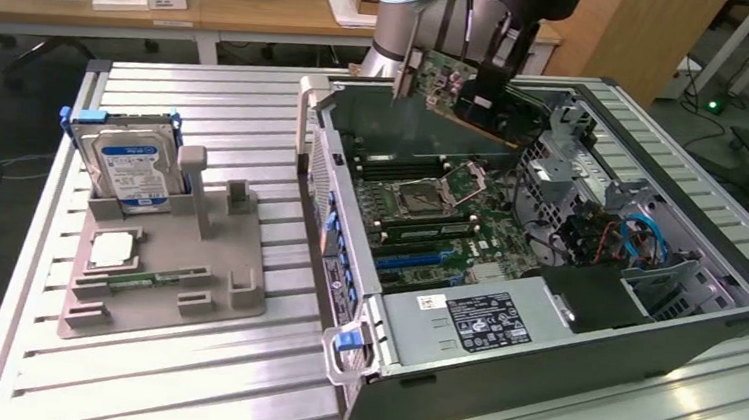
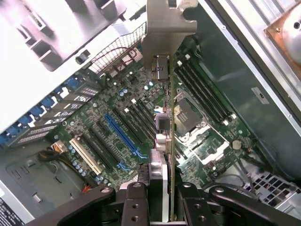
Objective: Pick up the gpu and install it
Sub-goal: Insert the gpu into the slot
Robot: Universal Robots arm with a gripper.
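My gripper (image 1: pixel 492 79) is shut on the gpu (image 1: pixel 455 84), a thin card with a green board face and a silvery bracket at one end. It hangs tilted above the far end of the open computer case (image 1: pixel 685 340), clear of the motherboard (image 1: pixel 434 220). In the wrist view the gpu (image 2: pixel 163 136) is seen edge-on between my fingers (image 2: pixel 136 200), its bracket (image 2: pixel 162 28) pointing away. Below it lie the motherboard (image 2: pixel 117 103) and its expansion slots, among them a long blue slot (image 2: pixel 123 134). The card touches no slot.
A grey holder (image 1: pixel 166 304) on the exterior view's left carries a silver hard drive (image 1: pixel 134 173) standing upright and a small green memory stick (image 1: pixel 161 279). The empty processor socket (image 2: pixel 190 115) and black memory slots (image 2: pixel 202 94) lie beside the card. Cables and a drive cage (image 1: pixel 614 229) fill the case's right side.
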